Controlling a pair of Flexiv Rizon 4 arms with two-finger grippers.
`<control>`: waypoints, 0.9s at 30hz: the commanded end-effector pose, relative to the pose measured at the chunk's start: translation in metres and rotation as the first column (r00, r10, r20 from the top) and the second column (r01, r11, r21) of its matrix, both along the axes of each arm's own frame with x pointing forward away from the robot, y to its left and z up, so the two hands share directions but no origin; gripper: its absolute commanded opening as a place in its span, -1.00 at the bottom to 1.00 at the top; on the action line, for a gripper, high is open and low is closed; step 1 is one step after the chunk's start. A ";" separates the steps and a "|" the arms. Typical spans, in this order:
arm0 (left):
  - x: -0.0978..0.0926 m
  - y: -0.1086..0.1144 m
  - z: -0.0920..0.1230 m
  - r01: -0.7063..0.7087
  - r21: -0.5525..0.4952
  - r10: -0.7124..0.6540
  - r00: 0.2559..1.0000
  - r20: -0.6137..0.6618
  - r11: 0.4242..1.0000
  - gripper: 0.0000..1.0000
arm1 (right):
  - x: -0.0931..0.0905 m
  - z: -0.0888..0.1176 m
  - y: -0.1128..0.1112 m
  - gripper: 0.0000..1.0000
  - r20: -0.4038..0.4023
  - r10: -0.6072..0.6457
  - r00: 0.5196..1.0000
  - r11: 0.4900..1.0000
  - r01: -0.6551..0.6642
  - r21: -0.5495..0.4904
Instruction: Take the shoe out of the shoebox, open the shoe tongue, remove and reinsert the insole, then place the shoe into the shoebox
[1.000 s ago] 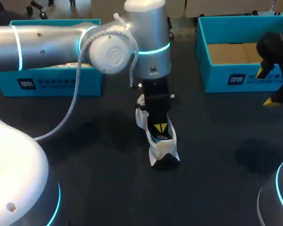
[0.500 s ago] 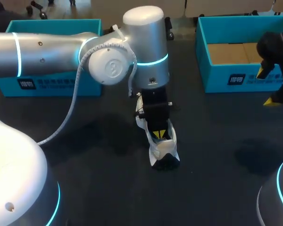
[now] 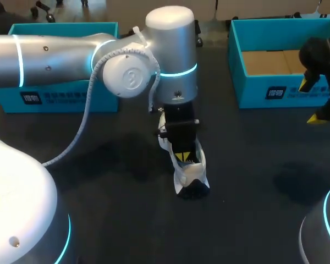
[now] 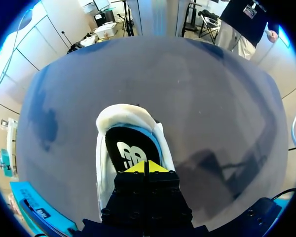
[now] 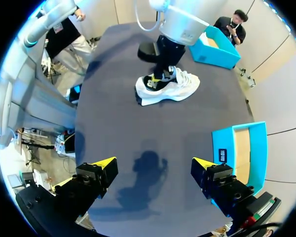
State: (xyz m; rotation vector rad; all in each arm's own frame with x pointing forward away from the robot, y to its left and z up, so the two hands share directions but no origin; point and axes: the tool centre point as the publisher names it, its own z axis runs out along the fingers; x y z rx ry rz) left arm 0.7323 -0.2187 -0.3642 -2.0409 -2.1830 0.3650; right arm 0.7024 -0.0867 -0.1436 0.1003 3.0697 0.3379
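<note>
A white shoe point(image 3: 190, 175) with a dark heel lies on the black table near the middle. My left arm reaches in over it, and my left gripper point(image 3: 182, 157) points down into the shoe's opening, shut. In the left wrist view its yellow tips point(image 4: 147, 167) press together on the black insole point(image 4: 127, 149), which lies inside the shoe point(image 4: 122, 116). Whether they pinch the insole I cannot tell. My right gripper point(image 3: 314, 102) hangs open off at the right, holding nothing. In its own view, the right gripper point(image 5: 155, 165) is far from the shoe point(image 5: 176, 87), where the left gripper point(image 5: 161, 78) stands.
An open teal shoebox point(image 3: 264, 91) with a cardboard floor stands at the back right, close to my right gripper. A second teal box point(image 3: 60, 99) stands at the back left, partly behind my left arm. Both boxes point(image 5: 222, 148) point(image 5: 216, 51) show in the right wrist view.
My left gripper has sunk a little deeper into the shoe's opening, still shut. The shoe and my right arm have not moved.
</note>
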 end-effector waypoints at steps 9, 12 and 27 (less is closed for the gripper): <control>-0.005 -0.008 -0.024 -0.028 -0.020 0.028 1.000 -0.003 0.999 -1.00 | 0.002 -0.001 0.001 1.00 -0.003 0.000 1.000 1.000 0.000 -0.003; -0.003 -0.010 -0.027 -0.032 -0.014 0.032 0.999 -0.005 0.999 -1.00 | 0.002 -0.001 0.001 1.00 -0.003 0.000 1.000 1.000 0.000 -0.003; -0.019 -0.008 0.010 0.041 0.012 -0.040 0.992 -0.116 0.999 -1.00 | 0.002 -0.001 0.001 1.00 -0.003 0.000 1.000 1.000 0.000 -0.003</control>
